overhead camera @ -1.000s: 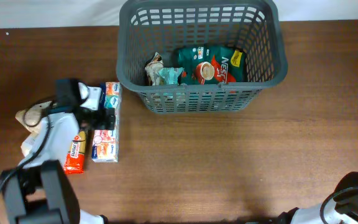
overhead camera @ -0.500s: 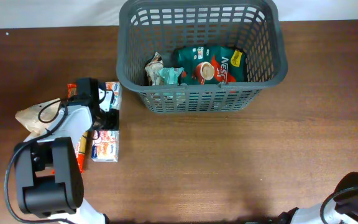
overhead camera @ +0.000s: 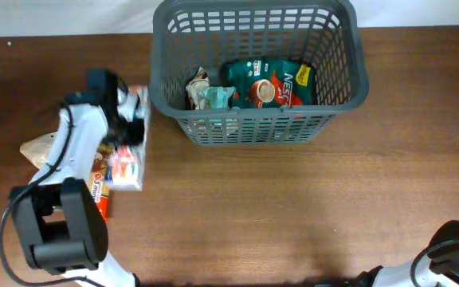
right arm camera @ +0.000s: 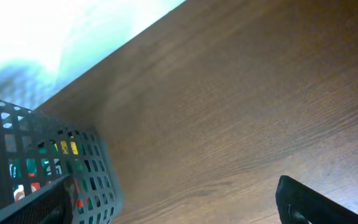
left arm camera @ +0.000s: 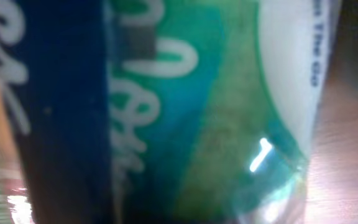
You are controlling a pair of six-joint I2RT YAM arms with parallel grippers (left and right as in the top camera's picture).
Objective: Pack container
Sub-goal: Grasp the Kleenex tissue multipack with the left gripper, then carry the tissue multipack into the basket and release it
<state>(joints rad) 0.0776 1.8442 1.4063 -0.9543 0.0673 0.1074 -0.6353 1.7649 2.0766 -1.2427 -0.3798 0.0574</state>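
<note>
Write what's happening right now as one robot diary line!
left gripper: holding long white-and-blue plastic packet | dark grey plastic lattice basket: green coffee bag inside | packet: not yet in basket

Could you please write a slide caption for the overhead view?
Left claw holds a long white-and-blue packet beside the dark grey plastic lattice basket.

The left gripper (overhead camera: 130,129) has moved slightly toward the far edge, and the strip of sachets (overhead camera: 126,163) has gone with it. A second ago the strip lay straight on the table. Now it sits further toward the far edge, slanted, its far end close by the basket's left wall. It appears lifted, though the overhead view does not settle that. The red-orange packet (overhead camera: 99,193), largely hidden by the arm half a second ago, shows again.
</note>
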